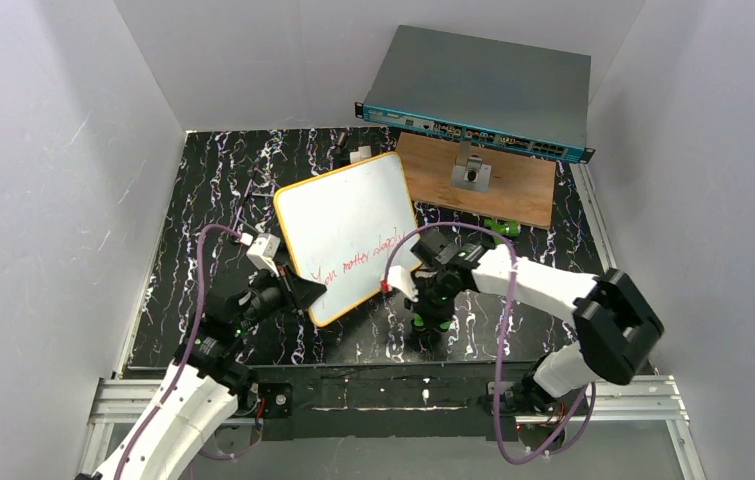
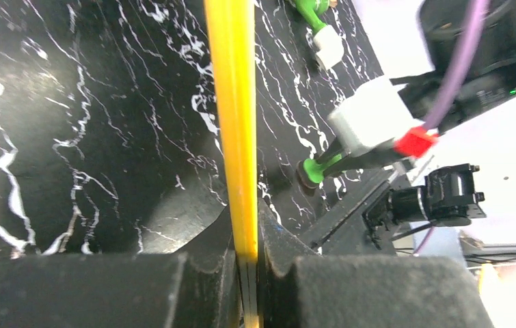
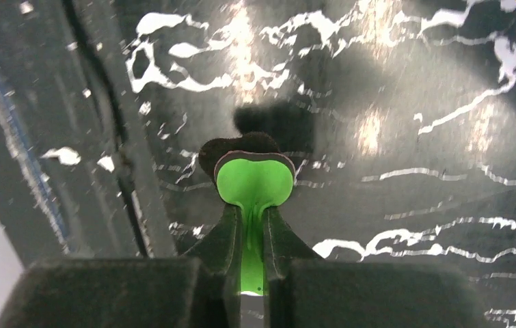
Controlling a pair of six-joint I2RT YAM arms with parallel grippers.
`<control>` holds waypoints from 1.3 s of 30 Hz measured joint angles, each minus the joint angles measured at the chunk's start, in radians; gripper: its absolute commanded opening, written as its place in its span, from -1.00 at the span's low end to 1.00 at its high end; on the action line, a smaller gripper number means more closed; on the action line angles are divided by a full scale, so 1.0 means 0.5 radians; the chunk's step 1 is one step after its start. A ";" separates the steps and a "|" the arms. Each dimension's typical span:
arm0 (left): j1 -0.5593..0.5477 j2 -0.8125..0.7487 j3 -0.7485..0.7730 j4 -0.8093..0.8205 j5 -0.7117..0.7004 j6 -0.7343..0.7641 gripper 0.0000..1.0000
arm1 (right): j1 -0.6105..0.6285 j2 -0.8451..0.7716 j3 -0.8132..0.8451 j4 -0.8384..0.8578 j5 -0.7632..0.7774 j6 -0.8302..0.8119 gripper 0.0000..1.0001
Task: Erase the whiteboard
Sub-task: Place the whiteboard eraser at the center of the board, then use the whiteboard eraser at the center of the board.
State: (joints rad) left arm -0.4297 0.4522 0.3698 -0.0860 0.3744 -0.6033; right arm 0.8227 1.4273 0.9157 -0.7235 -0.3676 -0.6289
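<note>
Left wrist: my left pincer (image 2: pixel 244 256) clamps whiteboard (image 2: pixel 231 102) rim; I judge board thin, stiff, light, slick, so edge hold suits. Right pincer (image 3: pixel 248 236) clamps green eraser (image 3: pixel 253 179)

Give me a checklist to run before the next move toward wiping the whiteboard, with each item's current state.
1. Left jaws shut on the whiteboard at its yellow rim: ok.
2. Right jaws shut on the green eraser by its handle: ok.
3. Eraser pad on the board: not ok. It hangs over the black tabletop, beside the board's edge.
4. Red writing uncovered for the wipe: ok.
5. Board's far edge resting on the table: cannot tell.
</note>
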 measured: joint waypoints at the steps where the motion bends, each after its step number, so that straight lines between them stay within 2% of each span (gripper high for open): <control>1: 0.001 -0.020 0.058 -0.082 -0.030 0.050 -1.00 | 0.034 0.066 0.013 0.046 0.054 0.023 -0.80; 4: 0.002 -0.073 0.175 -0.250 -0.103 0.159 -1.00 | 0.146 0.217 0.056 0.165 0.181 0.082 -0.65; 8: 0.002 -0.182 0.220 -0.399 -0.166 0.253 -1.00 | 0.261 0.336 0.108 0.272 0.277 0.137 -0.17; 10: 0.002 -0.236 0.220 -0.439 -0.195 0.274 -1.00 | 0.291 0.366 0.114 0.304 0.294 0.156 0.01; 16: 0.002 -0.319 0.220 -0.493 -0.243 0.315 -1.00 | 0.296 0.377 0.114 0.305 0.286 0.153 0.20; 19: 0.002 -0.327 0.220 -0.500 -0.249 0.324 -1.00 | 0.289 0.364 0.114 0.285 0.227 0.140 0.37; 24: 0.002 -0.334 0.220 -0.502 -0.249 0.332 -1.00 | 0.220 0.330 0.175 0.170 0.008 0.092 0.48; 31: 0.002 -0.336 0.220 -0.502 -0.248 0.331 -1.00 | 0.022 0.423 0.211 0.148 -0.126 0.122 0.53; 39: 0.002 -0.378 0.191 -0.486 -0.248 0.299 -1.00 | -0.063 0.429 0.201 0.285 -0.088 0.320 0.54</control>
State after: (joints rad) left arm -0.4290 0.2634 0.4652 -0.3290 0.2504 -0.4538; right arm 0.7910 1.6417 1.0164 -0.5808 -0.4114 -0.4686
